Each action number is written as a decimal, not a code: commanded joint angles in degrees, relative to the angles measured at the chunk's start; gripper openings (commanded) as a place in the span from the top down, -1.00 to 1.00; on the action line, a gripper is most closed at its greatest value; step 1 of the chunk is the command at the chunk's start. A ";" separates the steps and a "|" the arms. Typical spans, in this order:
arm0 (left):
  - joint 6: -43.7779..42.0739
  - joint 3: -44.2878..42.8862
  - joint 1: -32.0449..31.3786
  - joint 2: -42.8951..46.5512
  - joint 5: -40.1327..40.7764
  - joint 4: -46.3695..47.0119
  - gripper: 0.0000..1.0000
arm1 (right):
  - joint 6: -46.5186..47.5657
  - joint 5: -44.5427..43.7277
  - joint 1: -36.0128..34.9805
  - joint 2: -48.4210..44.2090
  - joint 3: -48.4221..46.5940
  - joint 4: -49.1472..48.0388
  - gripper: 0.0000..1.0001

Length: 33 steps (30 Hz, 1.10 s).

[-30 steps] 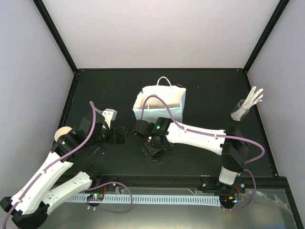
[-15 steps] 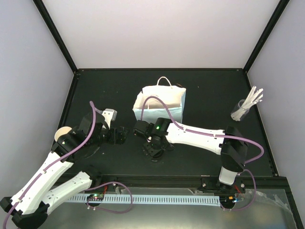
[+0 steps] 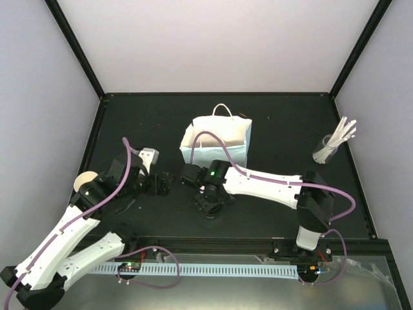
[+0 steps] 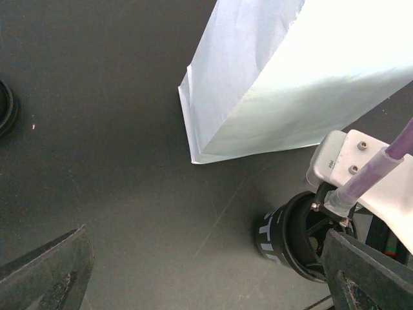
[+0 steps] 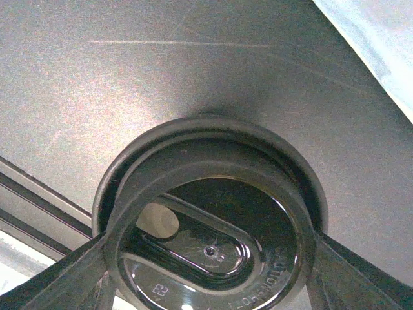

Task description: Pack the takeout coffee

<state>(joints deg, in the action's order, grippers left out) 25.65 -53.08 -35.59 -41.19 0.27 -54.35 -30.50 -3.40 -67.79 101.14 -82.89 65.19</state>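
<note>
A: Where's the lid (image 5: 213,239) vs. the right tool (image 5: 210,265)?

B: It's found straight below the tool, top face up, with bare counter (image 5: 129,77) seen around it. The axis is judged vertical. The cup body under it is visible in the left wrist view. The bag (image 3: 216,139) is placed at 12 o'clock from there in the top view.

A: Which arm's nearer?

B: Right, by far. The left tool (image 3: 161,184) is held at approx. 9 o'clock, spread fully, nothing gripped.

A: Right tool's state?

B: The fingers (image 5: 64,284) are set wide, at 3 and 9 o'clock of the lid rim. Whether the lid is pinched can't be told. Contact looks v. close.
</note>
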 commanded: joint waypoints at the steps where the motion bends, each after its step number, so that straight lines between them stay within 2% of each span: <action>1: -0.93 -0.29 0.50 0.51 0.78 -0.08 -0.97 | 0.31 -1.06 -0.05 -0.93 -0.21 0.99 -0.49; 8: -1.56 -1.23 0.54 0.38 1.13 -0.21 -0.97 | 0.47 -1.66 -0.05 -4.21 -0.56 1.33 -0.41; 19: -0.80 -4.02 0.86 -1.60 1.90 0.16 -0.98 | 2.21 -5.47 -0.13 -10.83 -4.55 5.52 -0.40; 26: -1.48 -14.91 4.84 -8.82 2.03 3.44 -0.98 | 7.45 -5.70 0.03 -20.00 -16.91 6.61 -0.41; 33: -6.51 -25.42 6.11 -21.59 -5.23 5.50 -0.97 | 9.49 -18.83 0.63 -23.76 -30.17 9.57 -0.34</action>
<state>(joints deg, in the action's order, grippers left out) 23.09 -74.32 -30.00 -57.28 -0.10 -51.55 -23.46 -12.58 -67.72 78.56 -108.55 71.59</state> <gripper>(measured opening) 0.988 0.741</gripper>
